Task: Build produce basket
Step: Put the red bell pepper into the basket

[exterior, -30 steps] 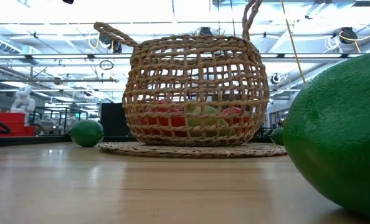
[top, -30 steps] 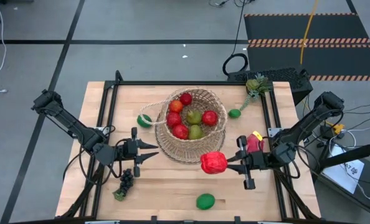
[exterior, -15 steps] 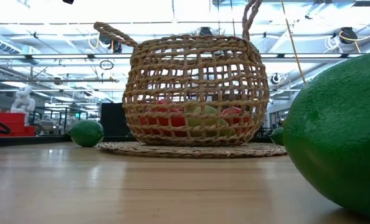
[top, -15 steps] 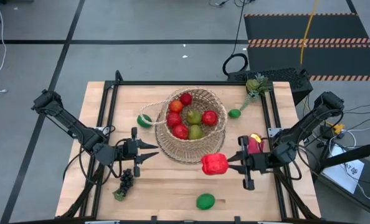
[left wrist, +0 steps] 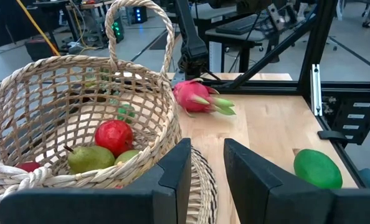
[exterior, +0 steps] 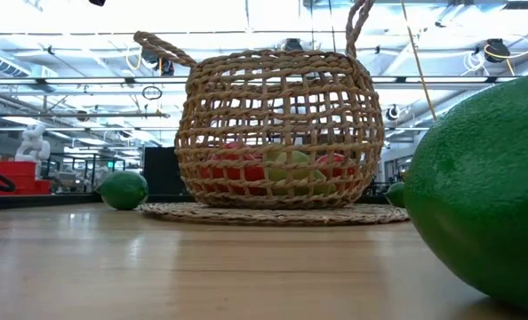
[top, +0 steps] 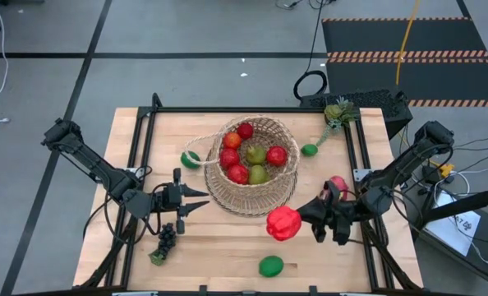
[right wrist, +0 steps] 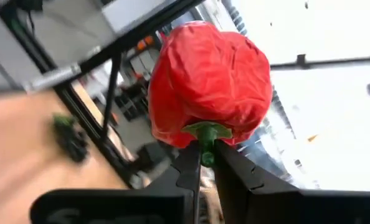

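Wooden table (top: 227, 247) holds the wicker basket (top: 252, 164) at centre, with the right gripper (top: 303, 222) at its five o'clock.
Right fingers (right wrist: 228, 171) are clenched on the green stem of a red bell pepper (top: 283, 223), a grip the right wrist view shows. Left gripper (top: 200, 202), at the basket's eight o'clock, holds nothing, its fingers (left wrist: 175, 171) a narrow gap apart. Counted from above: seven fruits inside the basket, three green limes, one grape bunch (top: 165, 241), one dragon fruit (left wrist: 197, 96).
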Controlling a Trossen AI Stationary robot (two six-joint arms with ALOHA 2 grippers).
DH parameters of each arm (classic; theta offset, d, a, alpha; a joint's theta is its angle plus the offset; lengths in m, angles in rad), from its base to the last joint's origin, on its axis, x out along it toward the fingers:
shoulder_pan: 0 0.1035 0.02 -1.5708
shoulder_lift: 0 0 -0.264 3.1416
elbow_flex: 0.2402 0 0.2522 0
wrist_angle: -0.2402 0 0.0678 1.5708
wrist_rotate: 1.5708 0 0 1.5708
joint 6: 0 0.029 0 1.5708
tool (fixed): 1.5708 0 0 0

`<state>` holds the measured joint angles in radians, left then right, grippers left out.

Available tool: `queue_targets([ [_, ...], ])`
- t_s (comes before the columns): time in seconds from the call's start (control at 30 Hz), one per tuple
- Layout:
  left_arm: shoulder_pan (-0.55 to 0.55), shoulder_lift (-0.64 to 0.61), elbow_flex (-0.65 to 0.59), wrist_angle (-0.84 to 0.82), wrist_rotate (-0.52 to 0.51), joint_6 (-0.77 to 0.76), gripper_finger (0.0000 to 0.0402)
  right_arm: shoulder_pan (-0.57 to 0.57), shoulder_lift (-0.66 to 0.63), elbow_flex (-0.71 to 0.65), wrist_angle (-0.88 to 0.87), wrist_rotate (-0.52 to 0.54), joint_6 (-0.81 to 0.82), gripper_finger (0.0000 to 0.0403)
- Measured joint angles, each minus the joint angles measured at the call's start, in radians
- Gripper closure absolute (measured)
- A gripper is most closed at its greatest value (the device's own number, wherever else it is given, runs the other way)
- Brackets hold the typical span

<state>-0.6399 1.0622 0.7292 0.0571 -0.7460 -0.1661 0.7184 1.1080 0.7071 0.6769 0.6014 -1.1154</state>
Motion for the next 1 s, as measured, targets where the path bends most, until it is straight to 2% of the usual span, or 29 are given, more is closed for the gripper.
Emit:
queue_targets([
  [0.23,0.0,0.0,0.0,0.001,0.0,0.0,0.0304,-0.028,0.0,0.0,0.01,0.0,-0.32,0.0376],
  [0.5,0.0,0.0,0.0,0.001,0.0,-0.004,0.0304,-0.081,0.0,0.0,0.095,0.002,-0.494,0.0376],
  [0.73,0.0,0.0,0.0,0.0,0.0,-0.002,0.0304,-0.092,-0.001,0.0,0.12,-0.002,-0.517,0.0376],
  [1.0,0.0,0.0,0.0,0.0,0.0,0.0,0.0304,-0.089,-0.001,0.0,0.078,-0.003,-0.36,0.0376],
])
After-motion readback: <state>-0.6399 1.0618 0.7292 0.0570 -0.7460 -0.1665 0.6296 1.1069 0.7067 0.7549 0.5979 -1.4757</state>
